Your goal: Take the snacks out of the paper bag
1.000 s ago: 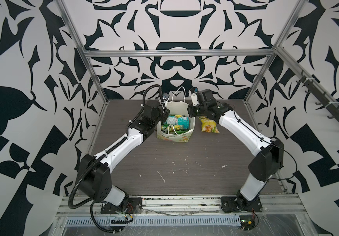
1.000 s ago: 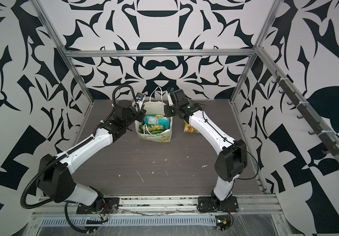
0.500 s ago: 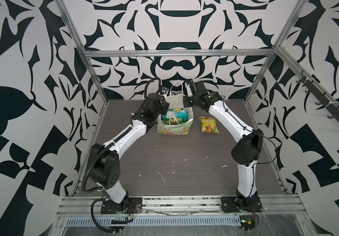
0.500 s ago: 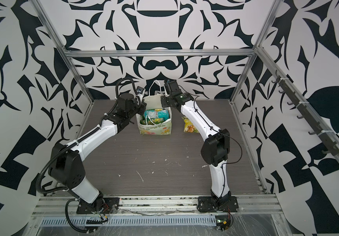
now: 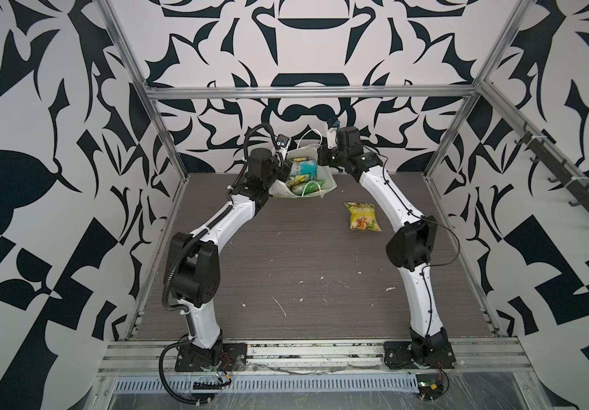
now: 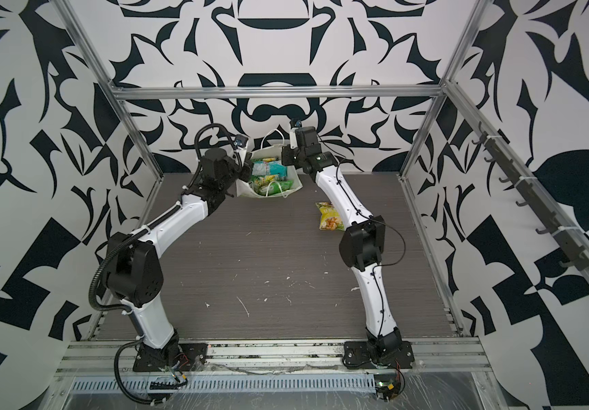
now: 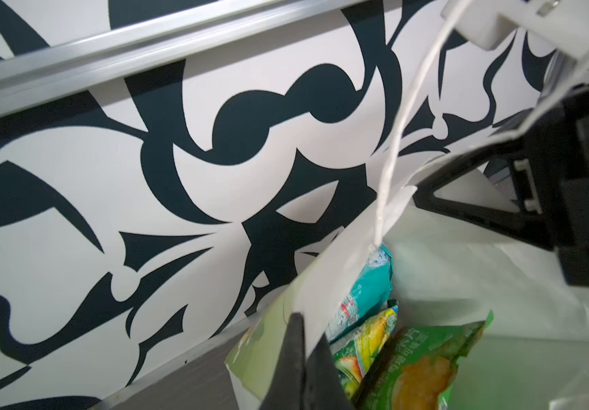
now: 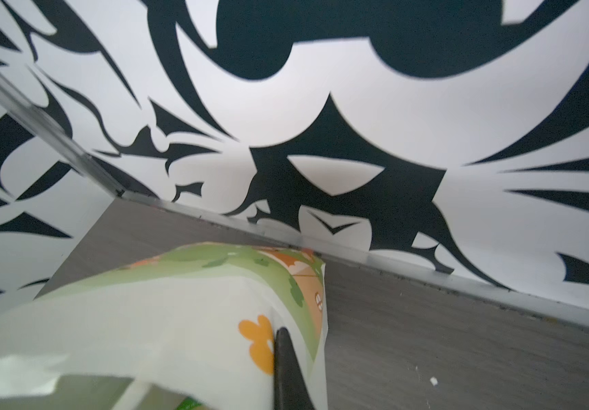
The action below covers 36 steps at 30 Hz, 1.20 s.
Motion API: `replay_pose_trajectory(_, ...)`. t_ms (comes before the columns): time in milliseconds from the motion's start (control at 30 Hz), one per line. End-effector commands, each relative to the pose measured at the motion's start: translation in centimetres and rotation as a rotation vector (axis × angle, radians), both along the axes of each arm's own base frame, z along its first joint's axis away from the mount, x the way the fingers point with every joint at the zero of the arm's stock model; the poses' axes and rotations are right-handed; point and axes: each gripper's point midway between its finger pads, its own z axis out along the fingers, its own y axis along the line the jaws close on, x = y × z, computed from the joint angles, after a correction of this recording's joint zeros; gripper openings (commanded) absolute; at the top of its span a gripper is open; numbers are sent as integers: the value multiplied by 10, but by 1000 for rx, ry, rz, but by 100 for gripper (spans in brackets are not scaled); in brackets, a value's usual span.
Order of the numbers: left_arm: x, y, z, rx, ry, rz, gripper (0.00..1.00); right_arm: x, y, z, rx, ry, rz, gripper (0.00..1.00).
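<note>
One yellow packet (image 5: 362,216) lies out — other snacks (image 5: 303,168) fill the paper bag (image 5: 325,177).

You cannot see: lower snacks (image 5: 303,169), buried inside paper bag (image 5: 326,179); yellow packet (image 5: 362,216) print, too small to read; bag edges, cropped in both wrist views.

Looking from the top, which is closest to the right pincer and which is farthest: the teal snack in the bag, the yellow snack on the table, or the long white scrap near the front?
From the right pincer, which pinches the paper bag at its edge, in a top view:
1. Teal snack: inside the bag, right beside the pincer.
2. Yellow snack: flat on the table, on the right side.
3. Long white scrap: on the table, far toward the front.
</note>
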Motion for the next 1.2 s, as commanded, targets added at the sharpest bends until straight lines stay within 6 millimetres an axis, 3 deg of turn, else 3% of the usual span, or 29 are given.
replay_pose_trajectory(0, -31, -14, 31, -9, -203, -96, 0, -21, 11, 57, 132, -216, 91, 0)
replay_pose_trajectory(33, -36, -15, 17, 11, -192, -102, 0, -26, 11, 52, 136, -220, 103, 0)
replay_pose_trajectory(100, -47, -14, -12, 15, -172, -111, 0, -40, 10, 22, 135, -186, 126, 0)
replay_pose_trajectory(200, -67, -20, -37, 22, -152, -133, 0, -59, 5, -10, 135, -130, 141, 0)
replay_pose_trajectory(267, -82, -30, -46, 44, -145, -169, 0, -70, 0, -19, 141, -105, 134, 0)
replay_pose_trajectory(367, -93, -39, -49, 75, -134, -181, 0, -83, -6, -12, 155, -106, 132, 4)
replay_pose_trajectory(533, -100, -37, -43, 60, -90, -176, 0, -102, -22, 16, 146, -88, 84, 24)
replay_pose_trajectory(667, -105, -33, -46, 37, -68, -164, 0, -131, -43, 37, 166, -108, 36, 33)
replay_pose_trajectory(867, -113, -34, -60, 36, -21, -164, 0, -186, -65, 41, 186, -90, 44, 39)
replay_pose_trajectory(933, -115, -35, -64, 35, -9, -163, 0, -204, -61, 38, 221, -56, 92, 38)
replay_pose_trajectory(1067, -120, -42, -70, 32, 10, -178, 0, -235, -30, 15, 275, 80, 197, 36)
replay_pose_trajectory(1167, -122, -45, -72, 11, 22, -183, 0, -240, -18, -9, 262, 144, 177, 34)
